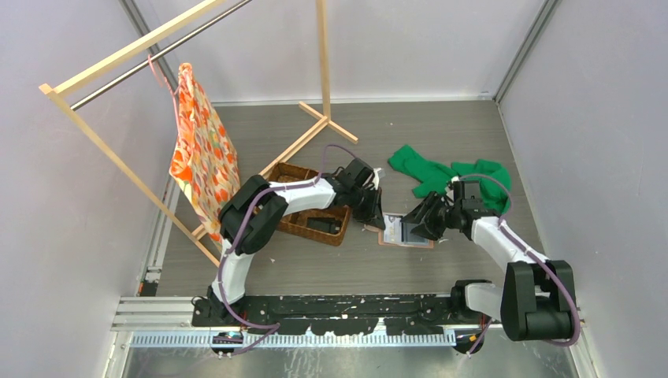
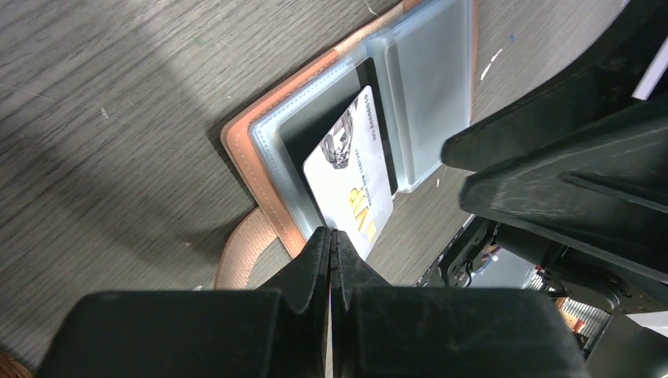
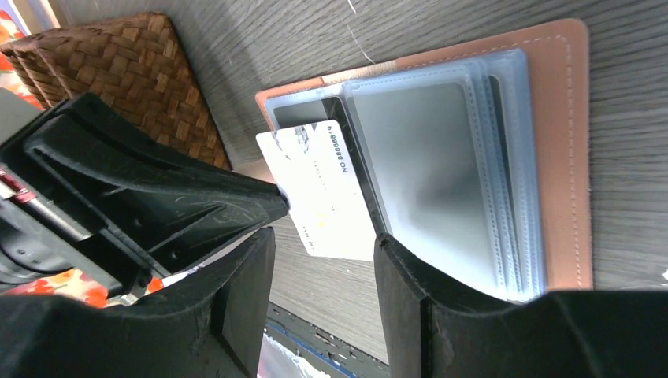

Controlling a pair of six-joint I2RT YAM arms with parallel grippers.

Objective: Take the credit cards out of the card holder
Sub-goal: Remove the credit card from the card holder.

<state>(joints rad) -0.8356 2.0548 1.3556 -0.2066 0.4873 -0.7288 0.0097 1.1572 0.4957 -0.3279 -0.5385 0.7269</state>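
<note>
Card holder [image 1: 406, 231] lies open on the table [image 1: 315, 272] between both grippers, just right of the basket [image 1: 293, 170]. Left gripper [image 2: 331, 236] has its fingers pressed tight together at the corner of a white card [image 2: 354, 173] poking halfway out. Can't tell if it's actually nipping it. Right gripper [image 3: 323, 244] hangs over the holder, fingers spread. Green cloth [image 1: 441, 173] further back.

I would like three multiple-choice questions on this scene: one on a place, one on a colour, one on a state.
1. Top view: the woven basket is where from the card holder? A left; B right; C on it.
2. The cloth lying on the table is: A red; B green; C blue.
3. The white card is: A fully sleeved; B partly out; C in the basket.
1 A, basket sits left; 2 B, plainly green; 3 B, part of the card overhangs the holder's edge.
</note>
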